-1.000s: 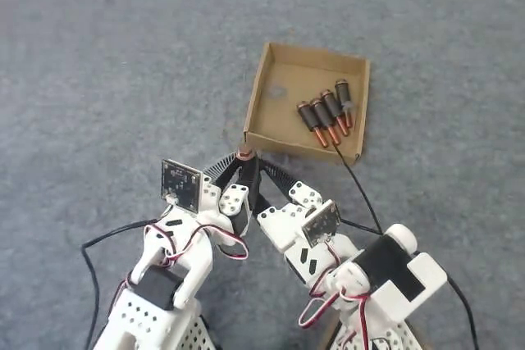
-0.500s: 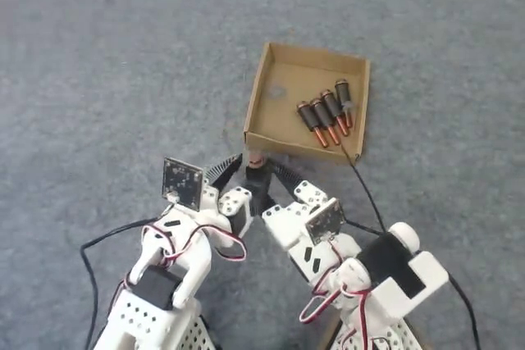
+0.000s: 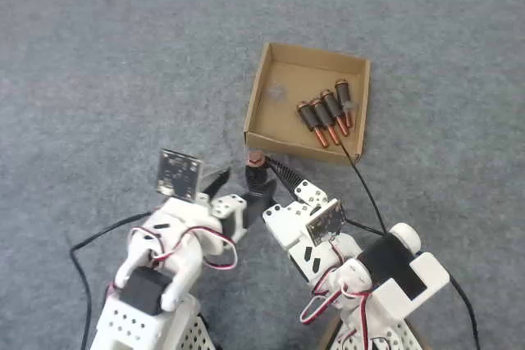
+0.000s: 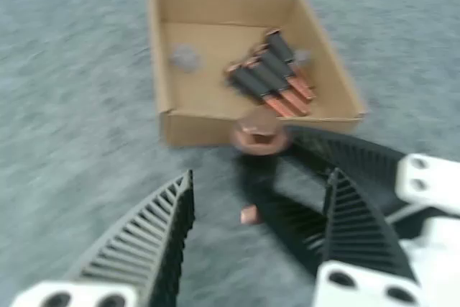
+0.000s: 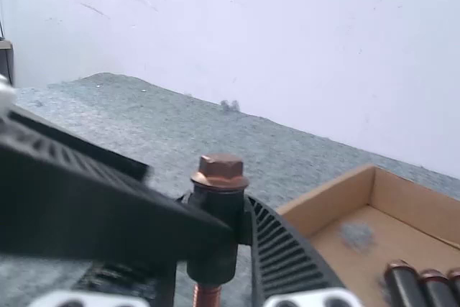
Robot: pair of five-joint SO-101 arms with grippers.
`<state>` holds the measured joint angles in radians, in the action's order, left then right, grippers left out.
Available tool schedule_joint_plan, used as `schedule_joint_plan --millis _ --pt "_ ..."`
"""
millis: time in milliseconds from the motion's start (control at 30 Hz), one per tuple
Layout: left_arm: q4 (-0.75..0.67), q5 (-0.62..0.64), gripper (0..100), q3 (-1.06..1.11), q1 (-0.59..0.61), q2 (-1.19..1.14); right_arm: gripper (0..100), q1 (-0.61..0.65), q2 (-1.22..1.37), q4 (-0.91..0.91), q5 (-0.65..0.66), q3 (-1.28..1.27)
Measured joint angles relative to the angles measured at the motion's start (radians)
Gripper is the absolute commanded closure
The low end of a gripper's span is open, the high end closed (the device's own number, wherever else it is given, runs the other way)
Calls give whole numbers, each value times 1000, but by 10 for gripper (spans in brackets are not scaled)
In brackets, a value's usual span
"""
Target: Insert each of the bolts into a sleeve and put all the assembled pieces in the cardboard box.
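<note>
The right gripper [image 5: 219, 231] is closed on a black sleeve [image 5: 214, 210], which is held upright between its ribbed fingers [image 5: 284, 253]. A copper bolt [image 5: 219, 170] is seated in the sleeve: its hexagonal head is seen above the top, and its tip protrudes below. The held piece is positioned just in front of the near wall of the cardboard box [image 3: 256, 96], outside it and above the grey carpet [image 3: 107, 71].

The left gripper [image 4: 260, 177] is spread wide and nothing is held in it. In the left wrist view its fingers [image 4: 162, 239] are seen on either side of the piece. In the high view one of them is seen apart from the sleeve.

Four assembled pieces [image 3: 326, 114] are laid side by side in the box, touching one another, toward the right side in the high view. A black cable [image 3: 361, 182] is run from the box's front corner toward the right arm. Both arms and the box are set on the carpet, and a white wall [image 5: 302, 34] is seen beyond it.
</note>
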<state>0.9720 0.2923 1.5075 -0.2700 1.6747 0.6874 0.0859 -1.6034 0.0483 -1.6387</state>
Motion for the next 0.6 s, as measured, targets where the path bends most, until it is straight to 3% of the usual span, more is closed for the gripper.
schedule_joint_plan --millis 167,400,600 --pt "54 -5 761 -43 164 -2 992 -11 0 0 0 0" --pt "55 -5 996 -49 381 -2 992 -37 0 11 0 0" --pt "-97 -5 981 81 494 0 992 -55 0 11 0 0"
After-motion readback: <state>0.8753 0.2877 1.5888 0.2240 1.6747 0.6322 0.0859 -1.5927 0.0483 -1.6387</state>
